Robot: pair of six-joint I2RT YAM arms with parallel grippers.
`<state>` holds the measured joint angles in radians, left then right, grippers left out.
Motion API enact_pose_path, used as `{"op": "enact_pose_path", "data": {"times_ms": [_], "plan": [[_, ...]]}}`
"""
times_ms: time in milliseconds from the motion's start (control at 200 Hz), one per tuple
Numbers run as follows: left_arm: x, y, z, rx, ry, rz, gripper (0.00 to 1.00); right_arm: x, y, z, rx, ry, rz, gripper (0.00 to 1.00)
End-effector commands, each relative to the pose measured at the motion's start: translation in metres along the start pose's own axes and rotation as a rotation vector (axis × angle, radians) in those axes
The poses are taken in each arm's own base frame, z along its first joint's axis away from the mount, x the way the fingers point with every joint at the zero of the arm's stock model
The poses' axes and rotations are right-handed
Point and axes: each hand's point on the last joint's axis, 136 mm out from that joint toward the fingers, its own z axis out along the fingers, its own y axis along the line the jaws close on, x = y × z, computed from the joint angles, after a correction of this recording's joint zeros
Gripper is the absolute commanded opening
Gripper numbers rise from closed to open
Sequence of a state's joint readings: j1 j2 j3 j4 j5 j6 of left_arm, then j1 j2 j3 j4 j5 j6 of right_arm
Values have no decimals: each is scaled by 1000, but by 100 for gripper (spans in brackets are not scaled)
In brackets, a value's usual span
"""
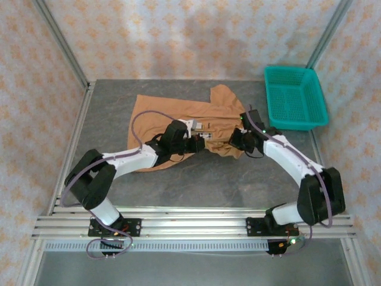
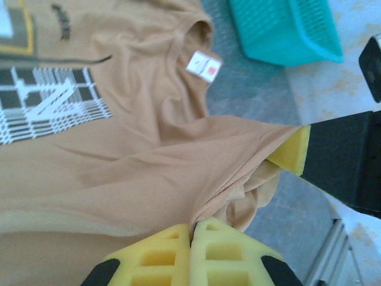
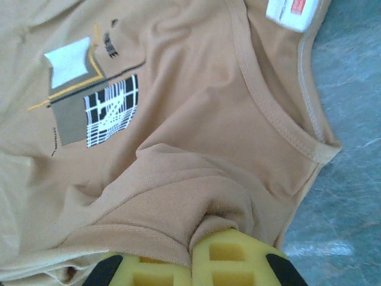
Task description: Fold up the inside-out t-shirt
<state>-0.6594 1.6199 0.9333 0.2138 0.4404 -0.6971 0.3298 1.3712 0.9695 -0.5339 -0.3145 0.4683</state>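
Both sets of jaws are clamped on cloth: left gripper point(image 2: 190, 229) pinches a fold, right gripper point(image 3: 191, 247) another. The tan t-shirt point(image 1: 166, 113) lies rumpled mid-counter point(image 1: 196, 185), beside the teal basket point(image 1: 289, 69).

In the overhead view, the 2 arms bend inward from the bottom corners, elbows outward, wrists meeting mid-frame. The left gripper point(image 1: 201, 143) and right gripper point(image 1: 237, 140) sit near each other, tips facing. In both wrist views, their yellow pads point(image 2: 158, 253) press together at the bottom edge, each pinching a fold of t-shirt point(image 1: 161, 110).
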Motion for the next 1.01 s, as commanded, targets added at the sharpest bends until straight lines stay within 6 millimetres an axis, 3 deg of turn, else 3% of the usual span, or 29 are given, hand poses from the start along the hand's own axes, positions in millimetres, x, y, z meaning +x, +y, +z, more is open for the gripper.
{"op": "enact_pose_path", "data": {"times_ms": [0, 185, 390, 525, 646, 731, 841, 1001], "plan": [[3, 33, -5, -118, 19, -24, 0, 11, -68, -3, 264, 30, -14, 0], [22, 46, 12, -113, 55, -69, 0, 41, -73, 19, 247, 165, -13, 1], [43, 39, 37, -92, 119, -70, 0, 46, -14, 7, 51, 187, -7, 24], [44, 35, 43, -71, 121, -86, 0, 49, 10, -2, -28, 186, 0, 26], [44, 33, 42, -70, 119, -81, 0, 50, 27, -6, -84, 190, 6, 17], [45, 32, 42, -72, 123, -78, 0, 50, 39, -3, -119, 191, 7, 17], [47, 33, 42, -78, 125, -75, 0, 50, 42, 16, -104, 208, -12, 18], [48, 36, 42, -86, 126, -76, 0, 54, 29, 56, -32, 247, -34, 21]]}}
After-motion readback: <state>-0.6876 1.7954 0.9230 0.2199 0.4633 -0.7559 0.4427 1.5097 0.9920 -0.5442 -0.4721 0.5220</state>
